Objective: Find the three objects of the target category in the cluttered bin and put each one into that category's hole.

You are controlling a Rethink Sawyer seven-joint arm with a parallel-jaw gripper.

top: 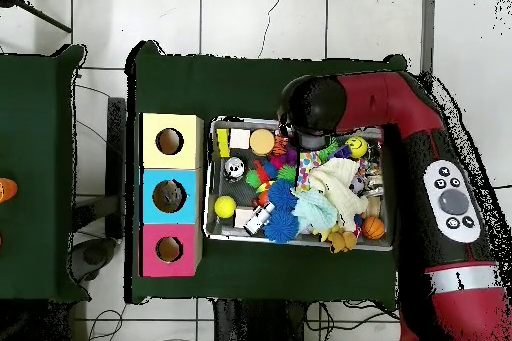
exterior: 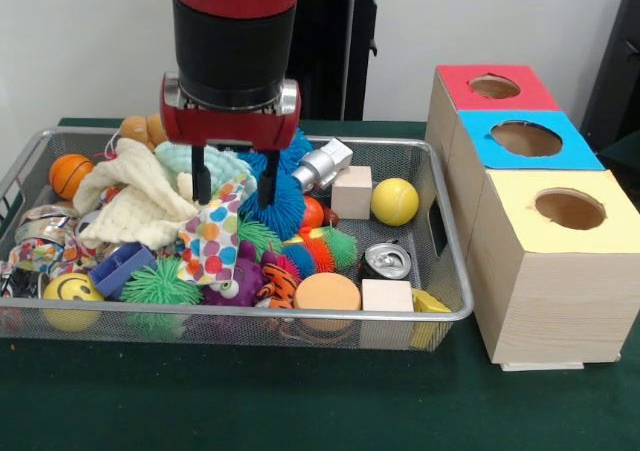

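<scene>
We stood with our gripper (exterior: 235, 189) low over the wire bin (exterior: 455, 271), its two black fingers (exterior: 201, 183) apart and closed on nothing, the tips hanging just above the spotted cloth (exterior: 211, 239) and beside the blue spiky ball (exterior: 280, 186).

Nearest the camera, in front of our gripper, lay the orange sponge disc (exterior: 327, 292) and a wooden cube (exterior: 386, 296) against the front rim, with the smiley ball (exterior: 70, 291) off toward the bin's other front corner. Directly under the fingers lay the spotted cloth, and beside them the cream cloth (exterior: 135, 206) lay heaped, draped flat with no clear long axis; we judged the soft cloths the nearest things to take, straight down from the fingers.

The target category was not told to us by anything in view, so we could not say which pile mattered. If it was the hard blocks, the second wooden cube (exterior: 352, 192) sat beyond the blue ball, square to the bin, with the yellow ball (exterior: 394, 201) just past it.

Farther the same way, outside the bin, stood the three boxes: the yellow hole (exterior: 569, 209) nearest the camera, the blue hole (exterior: 526, 138) behind it, the red hole (exterior: 494, 86) farthest. The overhead view showed all three holes open upward.
</scene>
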